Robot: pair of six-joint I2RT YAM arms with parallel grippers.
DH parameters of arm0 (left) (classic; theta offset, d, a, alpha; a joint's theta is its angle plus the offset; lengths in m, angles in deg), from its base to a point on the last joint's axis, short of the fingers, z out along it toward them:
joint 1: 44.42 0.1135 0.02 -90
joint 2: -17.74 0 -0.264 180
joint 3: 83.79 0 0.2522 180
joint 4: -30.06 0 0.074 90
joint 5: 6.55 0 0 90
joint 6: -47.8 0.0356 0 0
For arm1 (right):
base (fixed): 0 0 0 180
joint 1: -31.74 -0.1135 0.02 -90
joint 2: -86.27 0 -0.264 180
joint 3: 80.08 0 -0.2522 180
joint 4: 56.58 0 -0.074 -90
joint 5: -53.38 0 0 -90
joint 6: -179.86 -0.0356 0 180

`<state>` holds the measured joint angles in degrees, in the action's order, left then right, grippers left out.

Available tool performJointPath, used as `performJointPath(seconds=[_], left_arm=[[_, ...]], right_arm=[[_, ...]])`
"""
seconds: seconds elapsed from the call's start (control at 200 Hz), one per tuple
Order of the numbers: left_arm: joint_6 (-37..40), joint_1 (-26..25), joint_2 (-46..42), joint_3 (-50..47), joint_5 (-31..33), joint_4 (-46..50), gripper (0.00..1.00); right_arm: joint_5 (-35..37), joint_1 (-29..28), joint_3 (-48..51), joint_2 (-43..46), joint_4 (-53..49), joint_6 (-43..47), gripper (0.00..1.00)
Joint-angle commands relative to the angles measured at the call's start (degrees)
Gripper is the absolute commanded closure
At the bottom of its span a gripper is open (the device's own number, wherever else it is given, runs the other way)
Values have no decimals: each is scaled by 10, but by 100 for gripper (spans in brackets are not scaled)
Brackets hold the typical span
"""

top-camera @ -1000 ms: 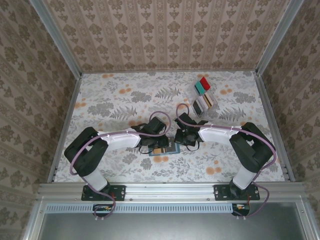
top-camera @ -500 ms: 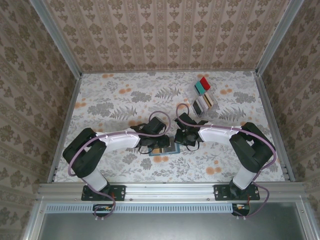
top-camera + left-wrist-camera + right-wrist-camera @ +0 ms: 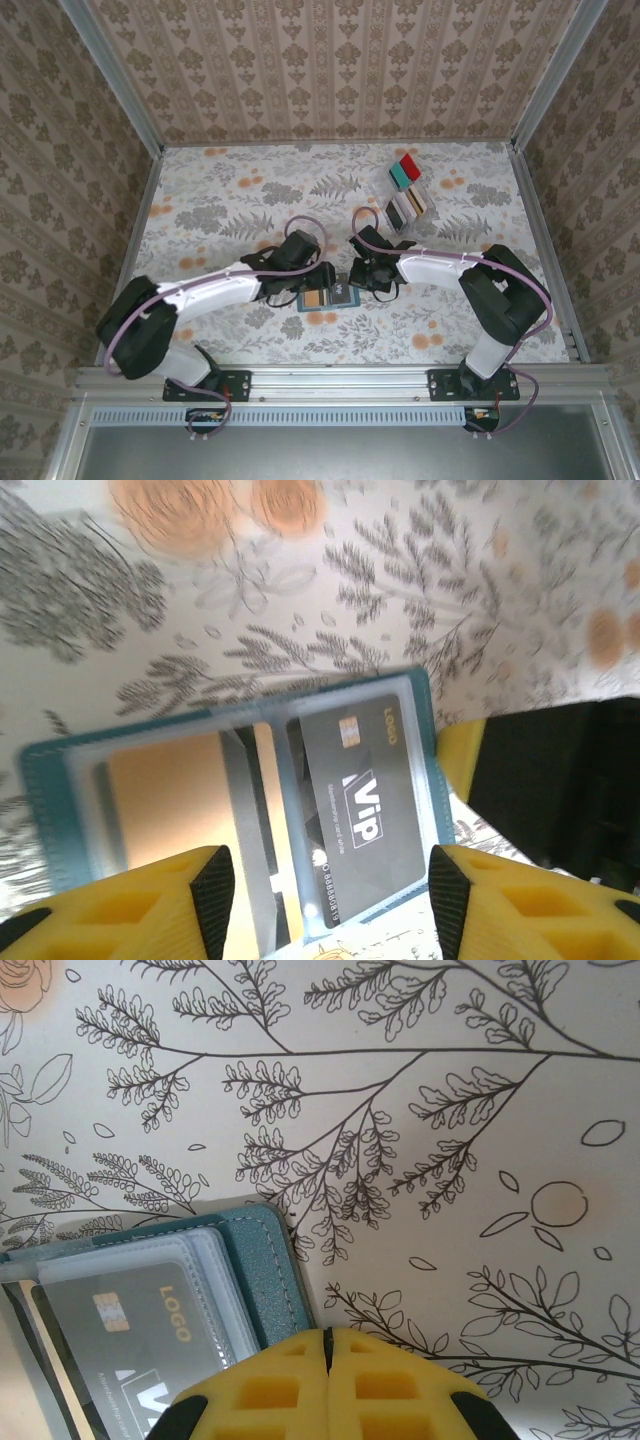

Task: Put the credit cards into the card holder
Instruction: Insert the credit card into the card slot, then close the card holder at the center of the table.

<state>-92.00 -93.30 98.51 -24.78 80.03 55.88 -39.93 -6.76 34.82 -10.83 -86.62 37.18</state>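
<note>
We log the card holder (image 3: 45, 810) open flat on the bench (image 3: 300, 600), at 6 o'clock from mid-bench in the top view, long axis 9 to 3. The dark grey card (image 3: 365, 800) sits in its 3 o'clock panel and the tan card (image 3: 165, 790) in the 9 o'clock panel, both with long axes 12 to 6. The left gripper (image 3: 320, 895) has its jaws apart over the holder, gripping nothing. The right gripper (image 3: 328, 1365) is closed at the holder's 3 o'clock edge.

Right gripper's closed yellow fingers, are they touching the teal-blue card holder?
Cannot tell. Right wrist view: the right gripper overlaps the card holder's edge, hiding any gap.
</note>
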Motion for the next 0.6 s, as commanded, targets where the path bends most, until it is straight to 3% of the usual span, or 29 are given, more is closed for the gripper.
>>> performJointPath(seconds=[0.0, 0.21, 0.595], left_arm=[[-1, 40, -26, -40, 6, 21, 41], [-24, 102, -21, -98, -83, -58, 39], [-34, 112, 22, -104, -115, -95, 41]], right_arm=[[-17, -10, 10, -28, -16, -4, 98], [-17, -10, 7, -31, -17, -4, 98], [-19, -12, 3, -36, -18, -4, 98]])
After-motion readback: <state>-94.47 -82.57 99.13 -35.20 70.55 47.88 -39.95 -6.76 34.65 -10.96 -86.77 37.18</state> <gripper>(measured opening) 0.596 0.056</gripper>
